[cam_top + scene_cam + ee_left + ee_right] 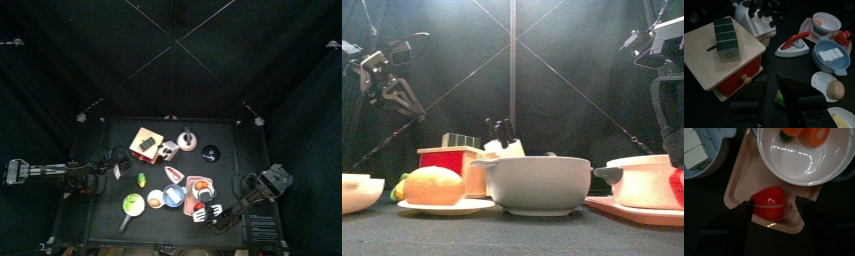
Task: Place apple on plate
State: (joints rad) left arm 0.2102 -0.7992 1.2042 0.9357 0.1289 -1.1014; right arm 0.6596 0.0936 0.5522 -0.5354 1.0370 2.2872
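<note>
- The apple [769,203] is seen in the right wrist view resting on the plate [741,175], near one of the plate's short ends and just beside the rim of the white bowl [807,163] that also sits on the plate.
- The right gripper [774,210] is held over the apple with its jaws spread wide, one on each side of the fruit; no jaw appears to press on it, though the view is dark at the fingertips, so a light touch cannot be ruled out.
- The placing itself is judged to be done: the apple is carried by the plate and not by the jaws.
- What is left, as a judgement, is only the withdrawal of the right arm without nudging the apple toward the plate's edge or against the white bowl.
- In the top view the plate [189,193] is found near the tabletop's front right corner, with the right gripper [203,208] over it.
- The left gripper [778,97] is parked near the tabletop's left edge, over a green fruit [779,97]; its jaws are seen apart and nothing is held between them.
- The blue bowl [832,55] and the wooden box [725,52] play no part in this step.
</note>
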